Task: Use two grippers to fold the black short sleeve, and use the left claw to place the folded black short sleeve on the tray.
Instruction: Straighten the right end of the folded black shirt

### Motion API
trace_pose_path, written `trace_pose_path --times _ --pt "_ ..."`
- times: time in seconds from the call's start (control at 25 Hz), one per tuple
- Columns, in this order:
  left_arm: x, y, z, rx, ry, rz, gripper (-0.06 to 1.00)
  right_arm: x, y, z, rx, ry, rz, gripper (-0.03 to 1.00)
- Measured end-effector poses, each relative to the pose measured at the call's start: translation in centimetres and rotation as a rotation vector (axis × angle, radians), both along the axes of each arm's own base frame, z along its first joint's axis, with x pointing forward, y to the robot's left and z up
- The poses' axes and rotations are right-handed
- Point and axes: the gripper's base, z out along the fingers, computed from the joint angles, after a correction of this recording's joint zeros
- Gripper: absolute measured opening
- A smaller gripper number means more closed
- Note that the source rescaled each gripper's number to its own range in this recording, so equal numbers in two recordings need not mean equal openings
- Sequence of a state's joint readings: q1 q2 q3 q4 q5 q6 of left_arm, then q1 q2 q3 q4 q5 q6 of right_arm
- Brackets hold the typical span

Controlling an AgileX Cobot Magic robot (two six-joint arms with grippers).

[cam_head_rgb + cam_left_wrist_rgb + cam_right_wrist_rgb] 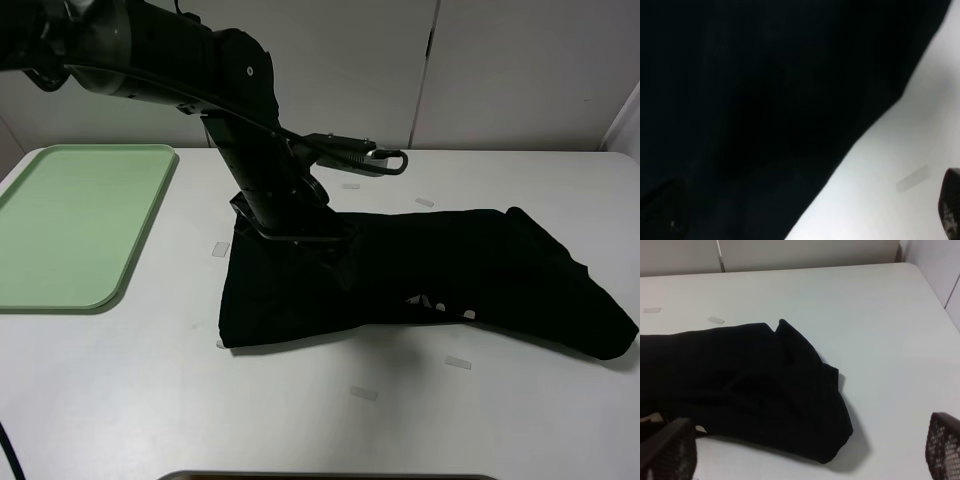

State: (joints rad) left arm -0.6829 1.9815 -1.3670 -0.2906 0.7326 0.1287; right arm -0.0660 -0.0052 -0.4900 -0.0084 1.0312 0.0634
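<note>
My left end effector (300, 232) and right end effector (805, 450) both gape empty, and I judge the shirt (430, 280) light and limp, best pinched at the edge beneath the left one.

black short sleeve (480, 270): soft matt cloth | tray (70, 230): smooth plastic | table (300, 420): smooth matt

- A white table (120, 400) is stretching across the view
- Small pale tape strips (363, 394) are lying scattered on it
- White wall panels (520, 70) are standing behind it
</note>
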Motion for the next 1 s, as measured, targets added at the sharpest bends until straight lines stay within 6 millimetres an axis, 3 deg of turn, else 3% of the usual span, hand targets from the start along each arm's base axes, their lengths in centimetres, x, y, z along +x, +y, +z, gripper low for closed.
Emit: trace_pose_path --times 0.2,0.4,0.68,0.8,0.84,1.0 --pt "0.1 0.4 0.5 0.026 -0.018 0.021 1.0 0.0 0.0 0.0 0.0 0.0 0.0 1.0" --pt "-0.3 1.1 3.3 0.027 -0.082 0.007 1.0 0.0 0.0 0.0 0.0 0.0 0.0 1.0" --pt "-2.6 4.3 11.5 0.032 -0.266 -0.003 1.0 0.0 0.0 0.0 0.0 0.0 0.0 1.0" --pt "-4.4 6.1 15.2 0.017 -0.343 -0.001 1.0 0.0 0.0 0.0 0.0 0.0 0.0 1.0" --pt "-5.8 7.5 17.3 0.0 -0.388 0.013 1.0 0.0 0.0 0.0 0.0 0.0 0.0 1.0" --pt "-8.8 10.4 18.7 -0.004 -0.447 0.06 1.0 0.0 0.0 0.0 0.0 0.0 0.0 1.0"
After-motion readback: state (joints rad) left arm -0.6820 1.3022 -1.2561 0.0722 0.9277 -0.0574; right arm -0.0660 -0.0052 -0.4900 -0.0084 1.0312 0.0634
